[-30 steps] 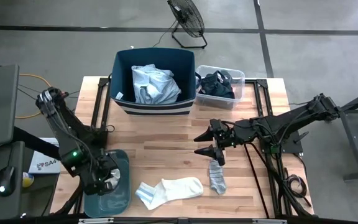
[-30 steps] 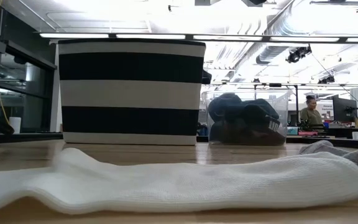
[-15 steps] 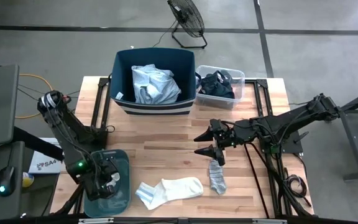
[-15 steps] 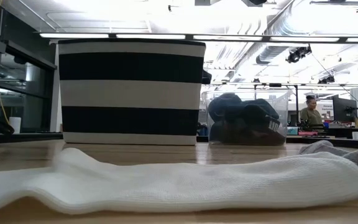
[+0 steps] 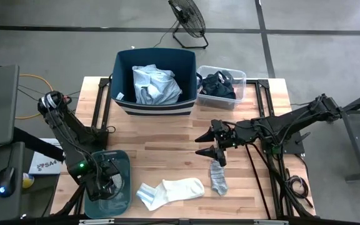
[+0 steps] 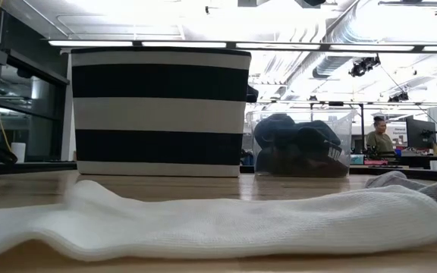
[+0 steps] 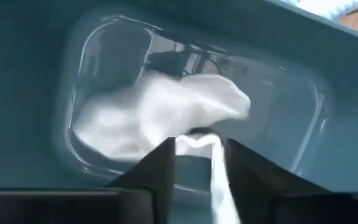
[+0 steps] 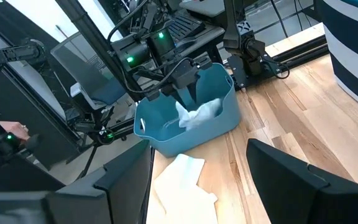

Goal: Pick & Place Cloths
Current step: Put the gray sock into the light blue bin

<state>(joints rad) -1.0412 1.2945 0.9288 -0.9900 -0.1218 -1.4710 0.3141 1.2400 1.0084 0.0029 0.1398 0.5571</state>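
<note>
Cloths scattered over several spots, barely changed from half a second ago; only the left gripper (image 5: 109, 181) shifted a touch inside the teal tub (image 5: 122, 164) at the counter's (image 5: 167, 137) near left corner. Fingers (image 7: 157, 168) parted around a thin strip of a crumpled white sock (image 7: 160, 112), which hangs down to the tub's glossy plastic floor; hard to say from the blurred wrist view whether truly pinched. Right gripper (image 5: 206, 144) hovering mid-counter as before, dark fingers spread wide, nothing between them. Just below it, flat on the wood planks, a short grey ribbed sock (image 5: 217, 177); beside that, a long white sock (image 5: 174, 189) with a pale blue cuff, soft and knitted. Navy fabric bin (image 5: 119, 65) with striped base at the far edge, holding a rumpled light blue shirt (image 5: 155, 84). Clear plastic box (image 5: 239, 78) touching its right side, filled with dark bunched garments (image 5: 219, 84).
</note>
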